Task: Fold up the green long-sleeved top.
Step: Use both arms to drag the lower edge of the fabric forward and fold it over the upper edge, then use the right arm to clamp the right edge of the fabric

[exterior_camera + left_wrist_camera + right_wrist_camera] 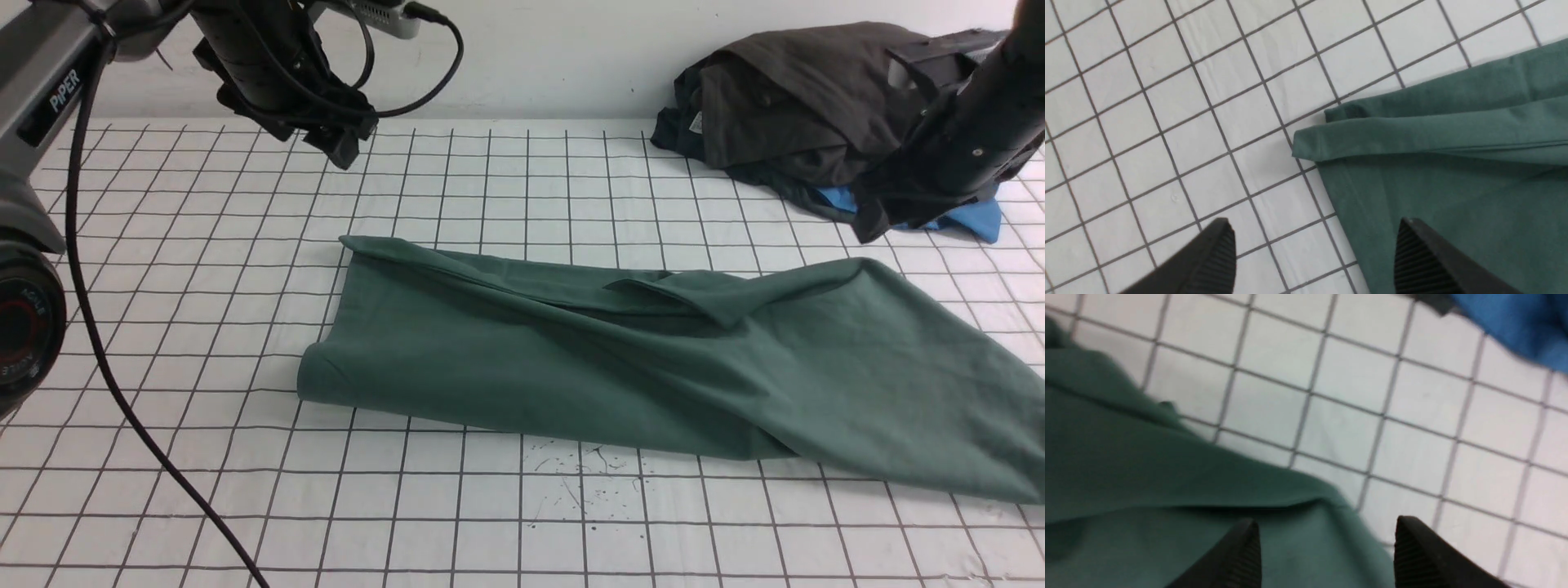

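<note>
Grid-printed table cover [490, 523] lies nearest us, and just beyond it the green long-sleeved top [571, 359] stretches as 1 long folded band, tidy at its left end and splayed at its right. Our left gripper [1314, 261] hangs over the top's far left corner, jaws spread and empty. Our right gripper [1327, 555] hangs over its far right edge, likewise spread. We judge the next fold needs both ends pinched through all layers, lifted evenly, and kept clear of the charcoal heap [816, 98] beyond the top.
</note>
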